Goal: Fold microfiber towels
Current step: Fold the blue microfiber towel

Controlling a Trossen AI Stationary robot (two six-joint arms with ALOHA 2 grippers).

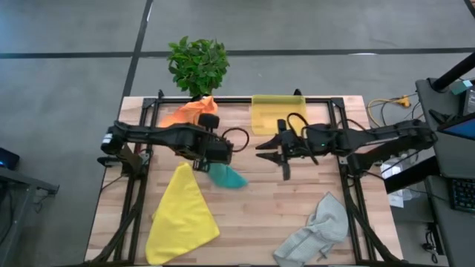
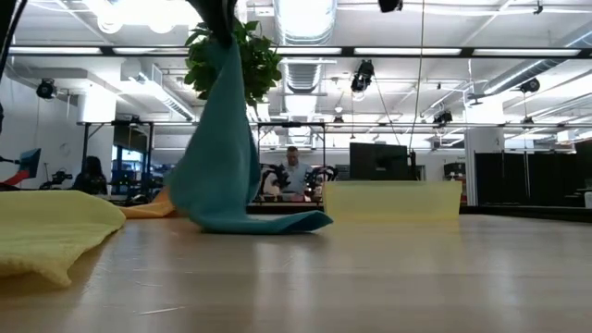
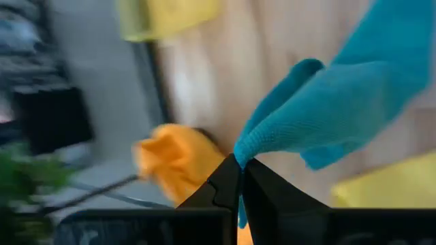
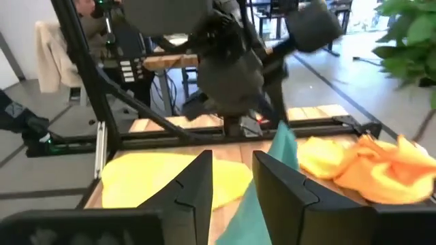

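My left hand (image 3: 240,178): pinched shut on a corner of the teal towel (image 2: 222,157), lifted above the middle of the surface (image 1: 282,208).
Teal towel: hangs down from my left hand; its lower end trails on the wood, as the low view shows.
My right hand (image 1: 269,150): held over the surface just beside the teal towel, facing my left hand; its fingers (image 4: 194,187) stand a narrow way apart with nothing between them.
Yellow towel (image 1: 182,215): lies spread flat near the front left corner, well apart from both my hands.
Orange towel (image 1: 191,111): bunched at the back edge, behind my left arm.
Light grey towel (image 1: 315,231): crumpled near the front right corner.
Yellow bin (image 1: 277,113): sits at the back edge, behind my right hand.
Plant (image 1: 197,65): stands just beyond the back edge, near the orange towel.
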